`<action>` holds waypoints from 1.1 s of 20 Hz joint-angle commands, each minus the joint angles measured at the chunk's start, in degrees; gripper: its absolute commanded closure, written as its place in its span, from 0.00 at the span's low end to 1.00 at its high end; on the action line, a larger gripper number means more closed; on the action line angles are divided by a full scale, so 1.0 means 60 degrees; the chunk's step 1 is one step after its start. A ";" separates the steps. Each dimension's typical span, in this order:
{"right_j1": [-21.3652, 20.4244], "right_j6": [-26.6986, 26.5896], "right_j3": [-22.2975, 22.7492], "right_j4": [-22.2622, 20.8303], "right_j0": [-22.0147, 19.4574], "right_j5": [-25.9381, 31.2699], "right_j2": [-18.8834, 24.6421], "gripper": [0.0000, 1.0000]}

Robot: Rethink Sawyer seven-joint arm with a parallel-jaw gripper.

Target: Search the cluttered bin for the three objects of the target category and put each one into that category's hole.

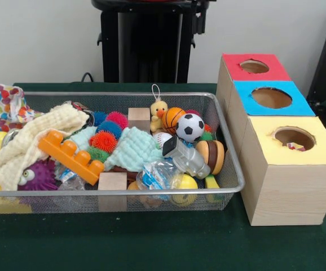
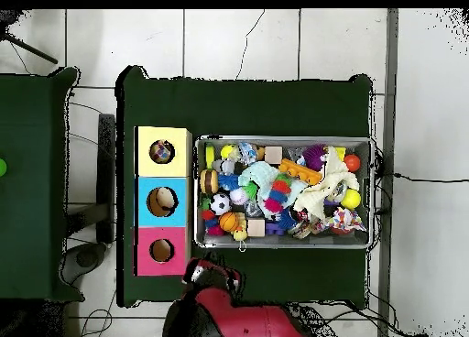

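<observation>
With the gripper (image 2: 212,271) drawn back and its state impossible to tell, the polka-dot cloth (image 1: 9,106) draped over the bin (image 1: 123,192) corner farthest from it (rim-snagged?) could drag neighbours toward the yellow hole (image 1: 294,137).

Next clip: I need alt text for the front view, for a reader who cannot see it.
A wire mesh bin on a green table is heaped with toys and cloths, with a polka-dot fabric piece draped at its far left corner. To its right stand three wooden boxes with round holes, the nearest a yellow-topped hole. The gripper shows at the top.
</observation>
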 commanded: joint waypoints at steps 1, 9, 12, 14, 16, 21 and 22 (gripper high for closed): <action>0.0676 -0.0681 -0.0770 0.0992 -0.0530 0.2608 0.1755 1.00; 0.1025 -0.0328 -0.0862 0.0608 -0.0702 0.2954 0.1377 1.00; 0.1152 -0.0112 -0.0998 0.0658 -0.0553 0.3336 0.1246 1.00; 0.1213 0.0027 -0.1137 0.0570 -0.0357 0.3464 0.1107 1.00; 0.1261 -0.0019 -0.1189 0.0530 -0.0341 0.3492 0.1099 1.00; 0.1186 -0.0347 -0.1180 0.0704 -0.0663 0.3523 0.1337 1.00; 0.1084 -0.0373 -0.1179 0.0785 -0.0696 0.3653 0.1355 1.00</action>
